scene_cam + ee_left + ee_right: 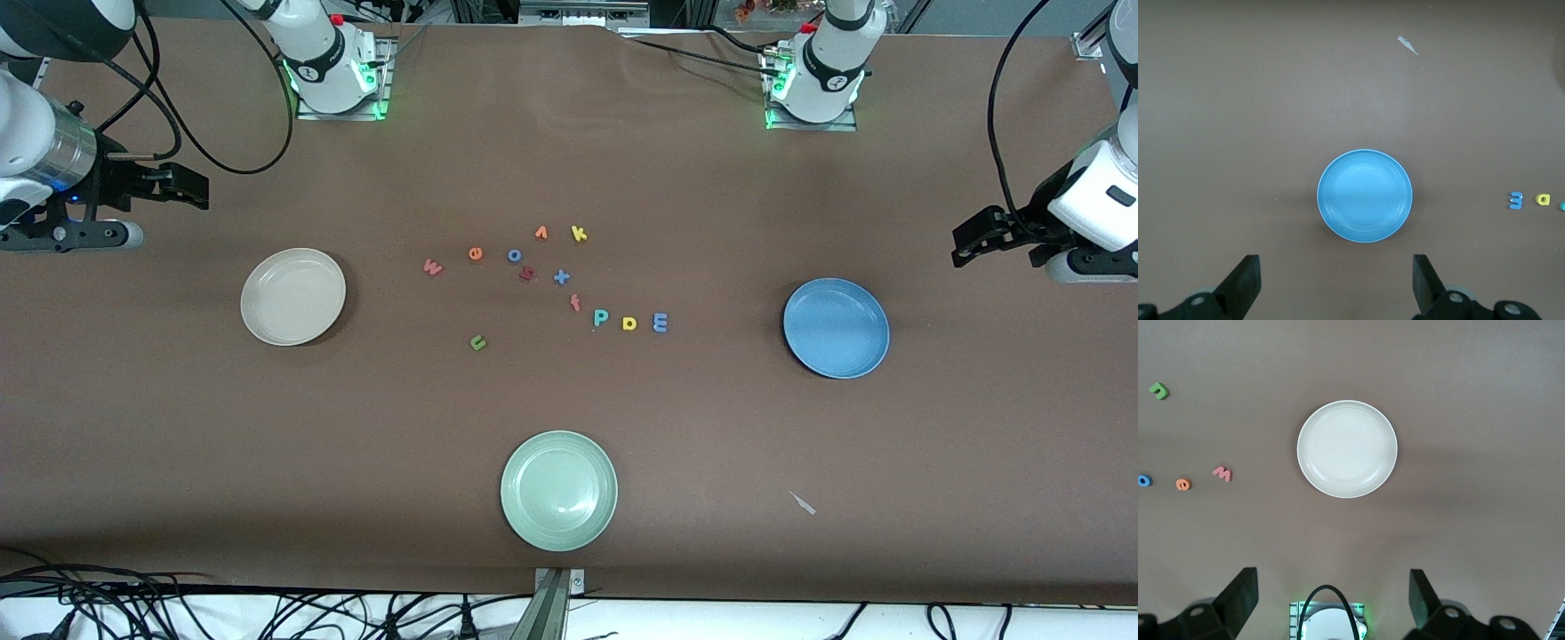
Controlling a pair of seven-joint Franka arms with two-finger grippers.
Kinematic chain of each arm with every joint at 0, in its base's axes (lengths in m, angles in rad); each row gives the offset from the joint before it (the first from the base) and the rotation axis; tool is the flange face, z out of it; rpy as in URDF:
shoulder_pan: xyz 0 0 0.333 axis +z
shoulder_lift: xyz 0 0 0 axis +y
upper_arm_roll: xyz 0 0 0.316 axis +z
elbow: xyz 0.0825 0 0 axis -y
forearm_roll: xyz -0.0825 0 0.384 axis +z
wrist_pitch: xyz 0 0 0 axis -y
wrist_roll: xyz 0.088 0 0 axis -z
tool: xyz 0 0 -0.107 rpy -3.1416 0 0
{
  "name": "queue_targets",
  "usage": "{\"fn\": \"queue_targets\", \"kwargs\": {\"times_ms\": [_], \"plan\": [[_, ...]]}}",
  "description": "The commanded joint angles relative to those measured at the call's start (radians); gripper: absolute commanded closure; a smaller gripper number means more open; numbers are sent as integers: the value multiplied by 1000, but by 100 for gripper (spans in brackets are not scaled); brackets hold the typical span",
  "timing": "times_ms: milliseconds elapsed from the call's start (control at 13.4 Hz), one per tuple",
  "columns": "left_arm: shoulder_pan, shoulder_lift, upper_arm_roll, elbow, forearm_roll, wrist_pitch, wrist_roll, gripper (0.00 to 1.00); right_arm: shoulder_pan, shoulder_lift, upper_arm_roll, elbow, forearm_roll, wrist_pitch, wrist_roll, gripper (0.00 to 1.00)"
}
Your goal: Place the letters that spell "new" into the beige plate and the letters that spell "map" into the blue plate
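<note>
Both the left gripper [1335, 283] and right gripper [1331, 600] hang open and empty above the round blue plate [836, 327] and round beige plate [293, 296], so with tiny foam letters [542, 284] clustered mid-table between them, lookalikes risk a wrong pick.

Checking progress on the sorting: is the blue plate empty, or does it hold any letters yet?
Empty. The blue plate shows only its bare inside in both views, and the blue m lies on the table.

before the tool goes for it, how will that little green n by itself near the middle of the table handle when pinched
The green n looks like thin foam lying flat on the brown table, so it is probably very light and may squash slightly. Being so low, it could slide or slip away rather than lift. It should not roll.
</note>
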Motion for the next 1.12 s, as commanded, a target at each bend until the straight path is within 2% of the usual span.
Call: {"fn": "queue_targets", "kwargs": {"times_ms": [0, 1041], "plan": [[3, 17, 2, 34, -27, -20, 20, 0, 1, -9, -2, 1, 15, -6, -11, 0], [-12, 62, -4, 65, -22, -21, 24, 0, 1, -8, -2, 1, 15, -3, -11, 0]]}}
